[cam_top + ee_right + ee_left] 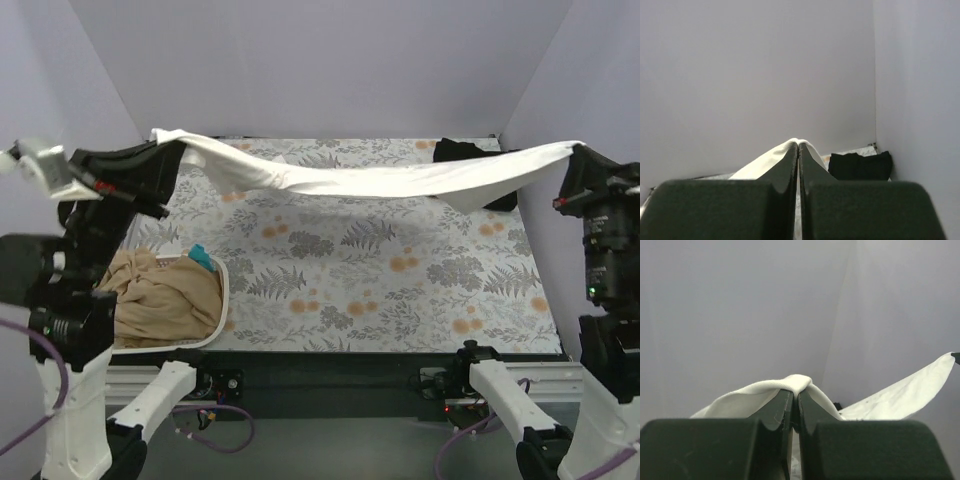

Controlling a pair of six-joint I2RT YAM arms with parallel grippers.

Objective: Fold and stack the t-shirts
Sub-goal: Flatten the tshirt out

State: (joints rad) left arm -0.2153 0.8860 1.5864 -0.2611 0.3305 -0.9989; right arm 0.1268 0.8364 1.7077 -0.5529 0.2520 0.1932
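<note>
White t-shirt up in the air, folks, stretched right across the desk and sagging a touch in the middle! The left claw is clenched on a fold of white cloth at the far left, and the right claw is clamped tight on the other end at the far right. The black t-shirt sits folded in the far right corner, partly behind the white one. The tan t-shirt lies crumpled in the laundry basket at the near left. This looks like the spreading step, early on, with the black shirt already folded. Next call, I'd say: lower both ends together with the cloth taut, and lay it flat on the flowered top, clear of the black shirt.
</note>
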